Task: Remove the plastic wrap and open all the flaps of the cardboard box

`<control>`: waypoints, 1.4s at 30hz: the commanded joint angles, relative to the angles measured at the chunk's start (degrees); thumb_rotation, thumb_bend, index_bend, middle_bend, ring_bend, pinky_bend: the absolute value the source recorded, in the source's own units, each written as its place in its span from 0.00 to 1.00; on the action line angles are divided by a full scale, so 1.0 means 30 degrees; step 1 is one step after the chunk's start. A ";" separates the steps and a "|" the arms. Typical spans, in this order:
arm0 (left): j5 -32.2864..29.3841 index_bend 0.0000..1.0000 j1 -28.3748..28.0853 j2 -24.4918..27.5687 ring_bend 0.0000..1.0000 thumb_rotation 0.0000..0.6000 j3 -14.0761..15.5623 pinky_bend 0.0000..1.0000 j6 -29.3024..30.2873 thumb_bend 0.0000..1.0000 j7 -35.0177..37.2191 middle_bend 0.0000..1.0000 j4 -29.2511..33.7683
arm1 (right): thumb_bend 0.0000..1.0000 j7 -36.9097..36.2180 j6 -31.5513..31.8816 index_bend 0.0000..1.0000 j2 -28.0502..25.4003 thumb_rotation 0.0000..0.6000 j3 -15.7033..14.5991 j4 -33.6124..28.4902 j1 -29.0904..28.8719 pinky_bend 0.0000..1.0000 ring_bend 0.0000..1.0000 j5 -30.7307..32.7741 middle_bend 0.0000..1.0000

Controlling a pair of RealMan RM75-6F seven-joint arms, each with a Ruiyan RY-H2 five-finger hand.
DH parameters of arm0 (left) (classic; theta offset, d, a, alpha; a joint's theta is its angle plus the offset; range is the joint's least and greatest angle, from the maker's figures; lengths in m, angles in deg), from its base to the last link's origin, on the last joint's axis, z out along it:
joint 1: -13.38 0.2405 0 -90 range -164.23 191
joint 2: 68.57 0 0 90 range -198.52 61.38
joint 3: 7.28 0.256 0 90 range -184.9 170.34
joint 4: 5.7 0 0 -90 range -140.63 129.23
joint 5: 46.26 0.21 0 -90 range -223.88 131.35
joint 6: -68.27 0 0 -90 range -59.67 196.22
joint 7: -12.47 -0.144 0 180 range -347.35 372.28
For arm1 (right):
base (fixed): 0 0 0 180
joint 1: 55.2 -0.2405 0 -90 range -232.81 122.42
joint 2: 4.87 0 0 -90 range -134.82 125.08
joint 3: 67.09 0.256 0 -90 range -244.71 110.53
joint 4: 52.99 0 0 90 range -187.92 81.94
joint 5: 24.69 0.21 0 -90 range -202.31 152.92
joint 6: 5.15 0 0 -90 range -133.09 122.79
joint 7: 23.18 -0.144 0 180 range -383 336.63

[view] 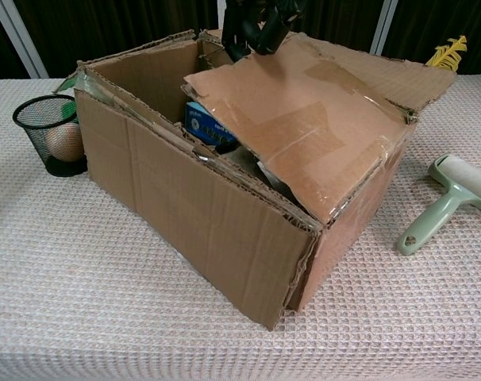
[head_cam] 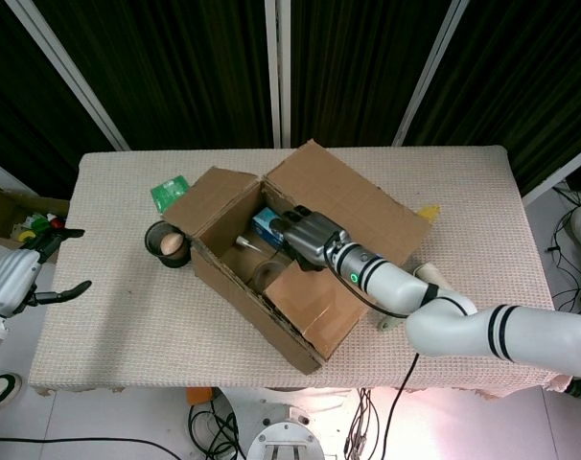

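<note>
**Box flap half up, right hand on its edge**

So here's where we are. The cardboard box [view: 201, 198] sits in the middle of the table [head_cam: 463, 182], turned at an angle. It's plain brown corrugated, pretty beat up along the edges, with shiny strips of clear tape [view: 304, 139] across the near flap [view: 296, 119] and torn film along the front rim. That flap is tilted, its inner edge raised off the box, so we can see inside.

Our right hand [head_cam: 308, 237] is at that raised inner edge, over the box opening. In the chest view its dark fingers [view: 252, 28] curl down around the flap's top corner, so it looks like they're hooked on the cardboard. We can't see the thumb side well enough to be sure how tight that is.

Just below the fingers, inside the box, there's a blue carton [view: 211, 125]. Past the fingers, on the far side, the big back flap [head_cam: 343, 196] lies folded outward, and the left end flap [head_cam: 209, 192] is out too.

Our left hand [head_cam: 27, 273] hangs off the table's left edge, well away from the box, fingers spread and holding nothing.

Off to the left of the fingers sits a black mesh cup [view: 51, 131] with a ball in it; to the right lies a pale green lint roller [view: 443, 202].
</note>
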 commanded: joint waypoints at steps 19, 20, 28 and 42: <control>0.0237 0.16 -0.0469 -0.0174 0.12 0.39 0.0098 0.23 -0.0533 0.16 -0.0760 0.20 0.1102 | 1.00 -0.3520 0.3905 0.61 -0.8155 0.88 0.1386 -0.8257 0.7322 0.00 0.01 -0.9671 0.51; 0.0302 0.16 -0.0490 -0.0145 0.12 0.40 0.0127 0.23 -0.0553 0.16 -0.0695 0.20 0.1192 | 1.00 -0.3753 0.4197 0.61 -0.8384 0.88 0.1423 -0.8452 0.7773 0.00 0.01 -1.0336 0.51; 0.0667 0.16 -0.0662 -0.0209 0.12 0.39 0.0342 0.23 -0.0744 0.16 -0.0747 0.20 0.1631 | 1.00 -0.6176 0.7066 0.60 -1.0523 0.88 0.0994 -0.9637 1.1884 0.00 0.02 -1.6659 0.52; 0.1517 0.16 -0.0810 -0.0255 0.12 0.40 0.0875 0.23 -0.0744 0.16 0.0039 0.20 0.2031 | 1.00 -1.1114 1.4825 0.57 -1.3807 0.88 -0.1420 -0.8346 1.8623 0.00 0.02 -2.4972 0.51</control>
